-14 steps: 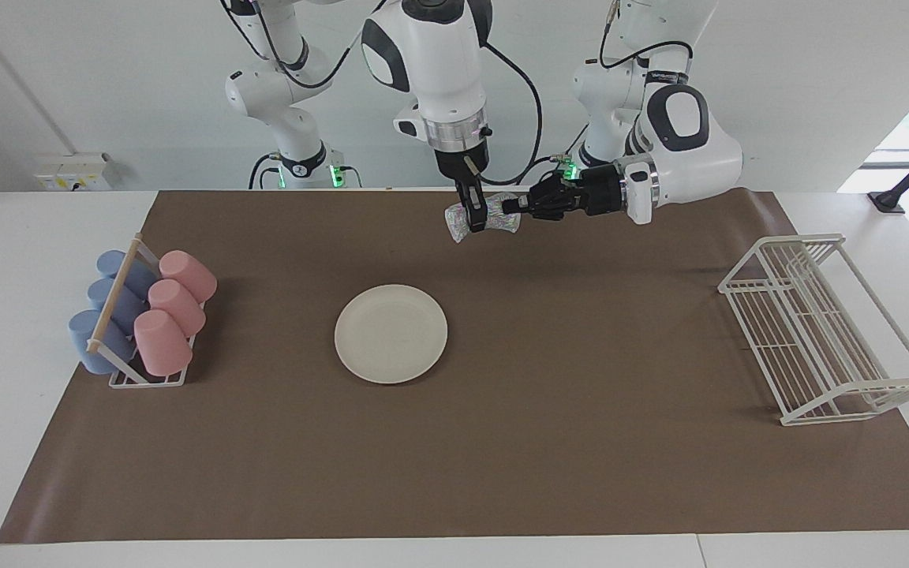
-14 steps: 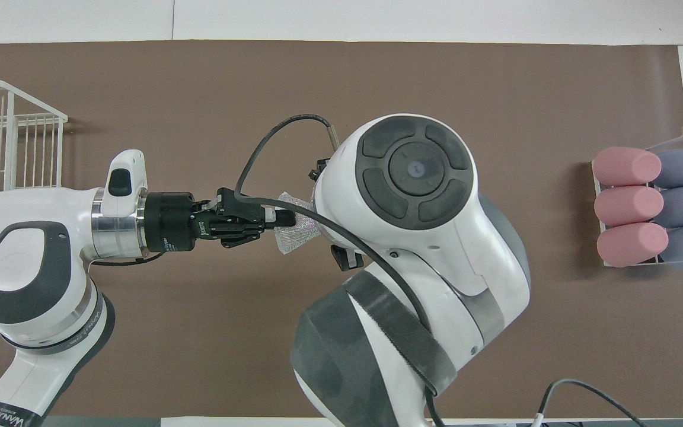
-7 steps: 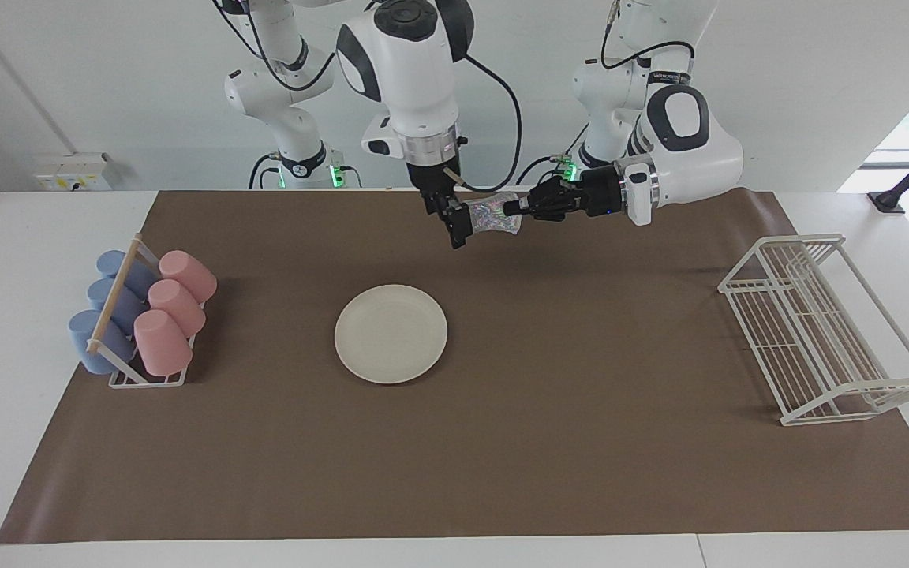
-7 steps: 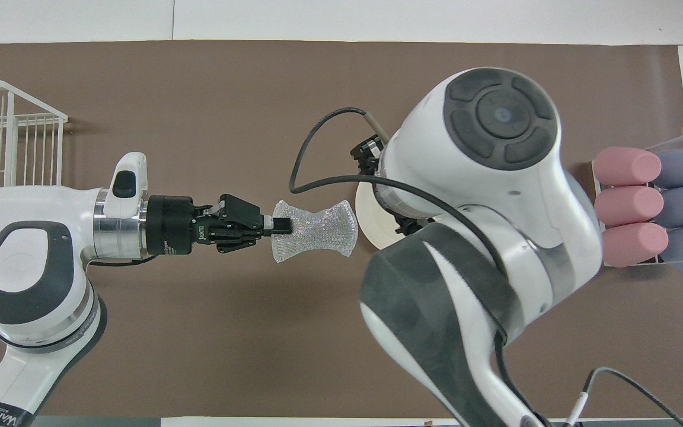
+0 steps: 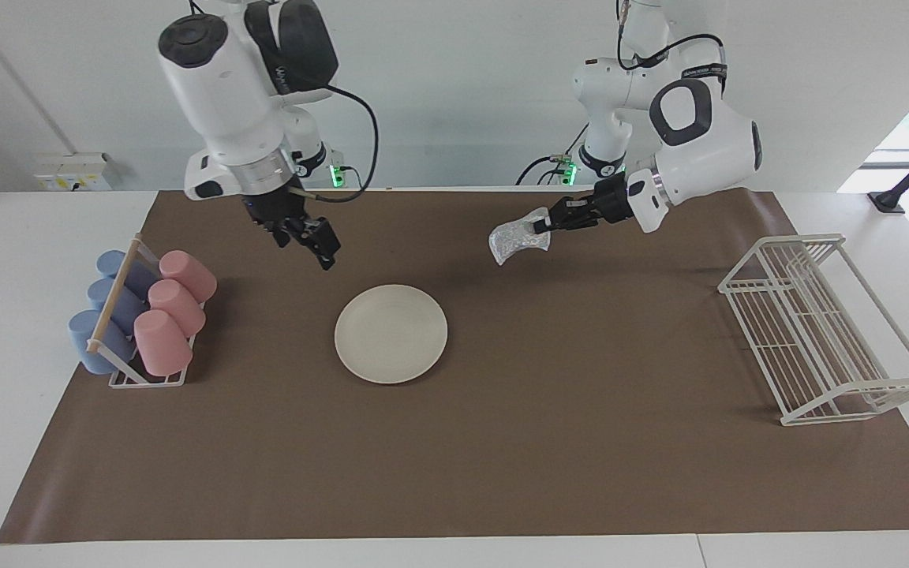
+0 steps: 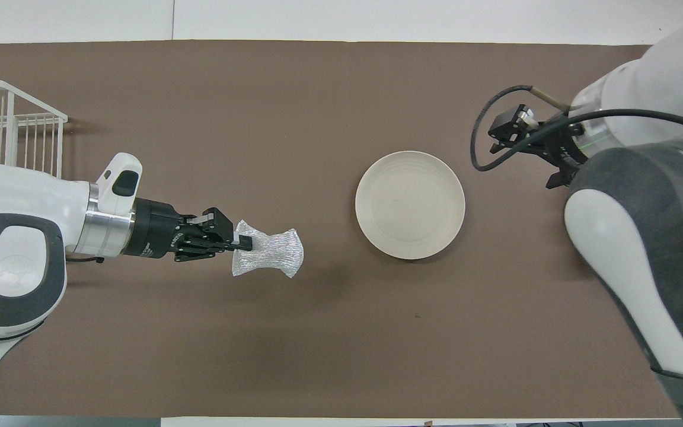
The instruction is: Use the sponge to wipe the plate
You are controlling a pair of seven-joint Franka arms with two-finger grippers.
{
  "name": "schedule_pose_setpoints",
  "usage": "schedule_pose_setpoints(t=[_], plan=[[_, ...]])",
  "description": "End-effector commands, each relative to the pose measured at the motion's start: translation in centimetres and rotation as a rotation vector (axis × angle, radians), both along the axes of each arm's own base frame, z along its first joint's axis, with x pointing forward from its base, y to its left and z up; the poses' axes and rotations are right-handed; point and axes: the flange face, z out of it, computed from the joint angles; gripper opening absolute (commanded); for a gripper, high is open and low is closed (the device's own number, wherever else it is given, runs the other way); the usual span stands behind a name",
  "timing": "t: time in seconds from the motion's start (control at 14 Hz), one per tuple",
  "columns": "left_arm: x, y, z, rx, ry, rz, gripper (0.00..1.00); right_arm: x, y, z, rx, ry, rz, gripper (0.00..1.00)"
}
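Note:
The cream-white plate (image 5: pixel 390 334) lies flat on the brown mat near the table's middle; it also shows in the overhead view (image 6: pixel 409 204). My left gripper (image 5: pixel 541 226) (image 6: pixel 246 242) is shut on one edge of the silvery speckled sponge (image 5: pixel 512 239) (image 6: pixel 271 255) and holds it in the air over bare mat, apart from the plate, toward the left arm's end. My right gripper (image 5: pixel 320 243) (image 6: pixel 510 126) is open and empty, raised over the mat between the plate and the cup rack.
A rack of pink and blue cups (image 5: pixel 139 315) stands at the right arm's end of the brown mat (image 5: pixel 581 442). A white wire dish rack (image 5: pixel 825 331) (image 6: pixel 3 127) stands at the left arm's end.
The right gripper has let go of the sponge and swung away toward the cup rack. The left gripper has kept the sponge and drawn back a little toward its own end.

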Motion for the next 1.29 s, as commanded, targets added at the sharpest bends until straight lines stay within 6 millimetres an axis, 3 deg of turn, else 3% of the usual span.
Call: schedule_pose_setpoints(t=[0.0,0.29,0.5,0.72,0.93,1.22], plan=[[2.3,3.2,2.1,0.19,0.01,-0.038,0.0,-0.3,-3.7,-0.4,-0.01,0.002,0.163,1.0],[4.7,6.2,3.3,0.517,0.007,-0.059,0.0,-0.8,-6.8,0.0,-0.029,0.031,0.357,1.0],[5.3,7.5,5.0,0.79,0.004,-0.162,0.0,-1.7,-8.1,3.8,-0.109,0.023,0.452,1.0],[6.0,8.2,7.0,1.037,-0.011,-0.19,0.0,-2.4,-9.3,3.6,-0.08,0.069,0.503,1.0],[6.3,8.4,7.9,1.29,-0.071,-0.245,0.0,-2.3,-8.8,3.6,-0.091,0.028,0.542,1.0],[9.0,9.1,6.2,1.616,-0.146,-0.326,0.0,-4.6,-8.3,4.4,-0.09,0.023,0.529,1.0]])
